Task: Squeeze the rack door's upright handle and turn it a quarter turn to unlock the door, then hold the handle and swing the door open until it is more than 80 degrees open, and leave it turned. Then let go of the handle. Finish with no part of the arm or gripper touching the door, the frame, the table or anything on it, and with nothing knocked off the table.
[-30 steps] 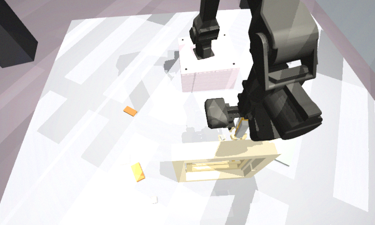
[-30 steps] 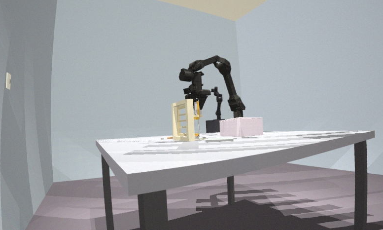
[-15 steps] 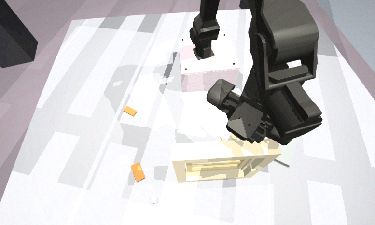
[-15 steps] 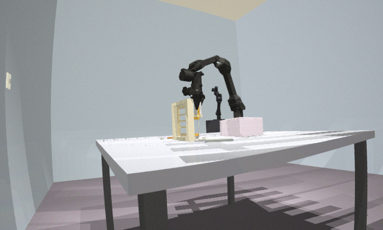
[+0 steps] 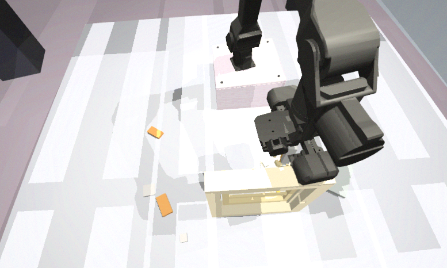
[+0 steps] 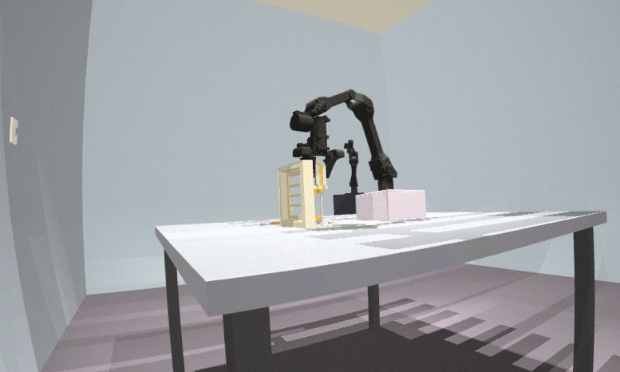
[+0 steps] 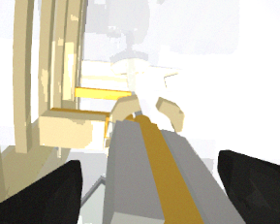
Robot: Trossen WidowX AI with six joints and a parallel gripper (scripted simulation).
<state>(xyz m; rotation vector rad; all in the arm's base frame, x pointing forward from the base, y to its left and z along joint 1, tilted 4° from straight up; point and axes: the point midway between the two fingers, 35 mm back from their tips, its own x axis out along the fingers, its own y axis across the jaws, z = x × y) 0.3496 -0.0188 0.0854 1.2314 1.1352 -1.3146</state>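
Observation:
The cream rack frame (image 5: 244, 179) (image 6: 307, 194) stands upright on the table (image 5: 285, 239) (image 6: 266, 259). The upright handle (image 5: 286, 156) (image 6: 321, 174) (image 7: 171, 178), grey with an orange stripe, stands on the frame's robot side, with cream clips around its lower part. My gripper (image 6: 321, 176) (image 7: 151, 166) points down and is open, one black finger on each side of the handle. In the wrist view both fingers show a gap from it. The arm hides most of the handle in the top view. How far the door is open cannot be told.
Orange tiles (image 5: 164, 205) (image 5: 155, 132) and pale tiles (image 5: 149, 190) (image 5: 183, 237) lie left of the frame. A pale panel with a dark edge (image 5: 336, 194) lies right of it. The pink box (image 5: 248, 94) (image 6: 395, 205) bears the arm's base. Another black arm (image 6: 353, 171) stands behind.

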